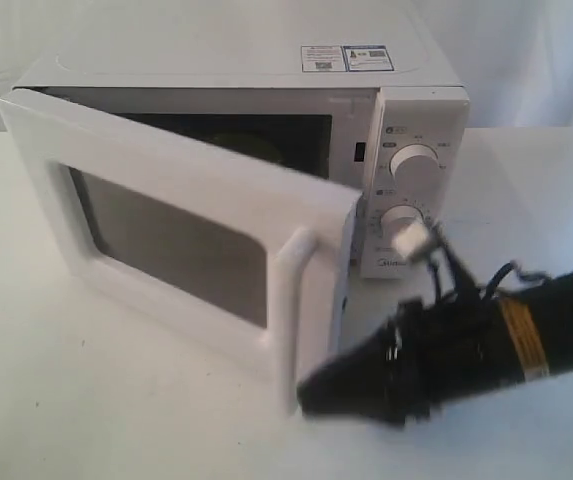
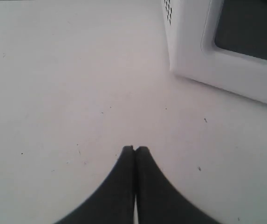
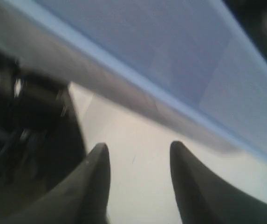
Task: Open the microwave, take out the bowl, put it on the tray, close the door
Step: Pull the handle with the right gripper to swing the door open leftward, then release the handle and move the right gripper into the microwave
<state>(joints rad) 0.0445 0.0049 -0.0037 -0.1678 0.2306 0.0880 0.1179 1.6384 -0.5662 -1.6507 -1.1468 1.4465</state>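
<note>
While door (image 1: 181,245) hangs ajar, microwave (image 1: 216,75) holds bowl (image 1: 234,143) (dimly seen inside).

The white boxy countertop microwave (image 1: 226,72) is set on the white desk (image 1: 86,400), toward its far edge and about midway between its left and right edges. The white windowed door (image 1: 186,225) stands swung out from the left side toward the near edge. Two round white knobs (image 1: 413,162) are stacked on the panel right of the cavity, and paper stickers (image 1: 346,57) are placed on the top. The black right gripper (image 1: 311,395) is found just before the door's free edge, just right of the vertical bar handle's lower end. The black left gripper (image 2: 134,149) is held over bare desk, apart from the microwave's corner.
</note>
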